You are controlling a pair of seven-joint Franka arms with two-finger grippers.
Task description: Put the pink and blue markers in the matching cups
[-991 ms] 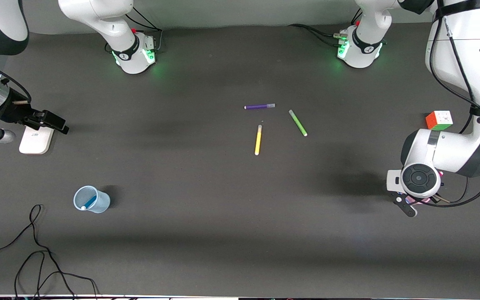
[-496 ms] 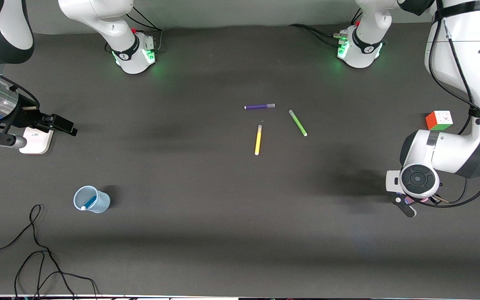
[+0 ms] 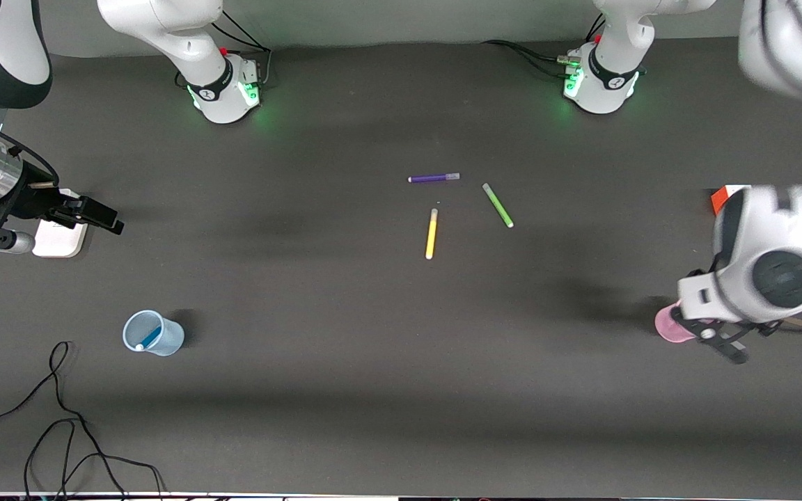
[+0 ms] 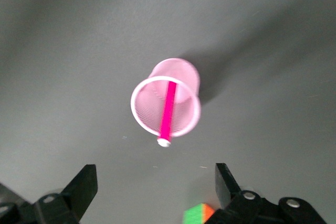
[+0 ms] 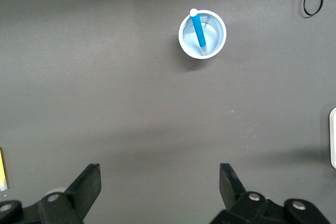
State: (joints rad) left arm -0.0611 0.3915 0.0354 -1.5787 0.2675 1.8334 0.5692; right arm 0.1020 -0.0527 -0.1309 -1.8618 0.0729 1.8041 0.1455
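The small translucent pale blue plastic cup (image 3: 153,333) stands upright on the matte dark grey table (image 3: 345,390), nearest the front camera toward the right arm's end, just past a loose coil of thin black cable (image 3: 60,424). The slim blue marker (image 3: 150,337) leans inside it, its light rounded cap at the rim.

At about the same nearness, toward the left arm's end, the ribbed translucent pale pink plastic cup (image 4: 166,97) stands upright with the magenta-pink marker (image 4: 168,112) leaning inside, its pale tip resting against the rim. The left gripper (image 4: 155,191) hangs over the table beside this cup, fingers spread wide and empty.

Farther from the blue cup, mid-table, lie a yellow pen (image 3: 431,233), a green pen (image 3: 498,204) and a purple pen (image 3: 434,178), apart from each other. A colourful puzzle cube (image 3: 720,198) peeks out under the left arm.

The right gripper (image 5: 160,195) hovers over the table beside a flat white rounded block (image 3: 60,239), fingers wide apart, holding nothing.
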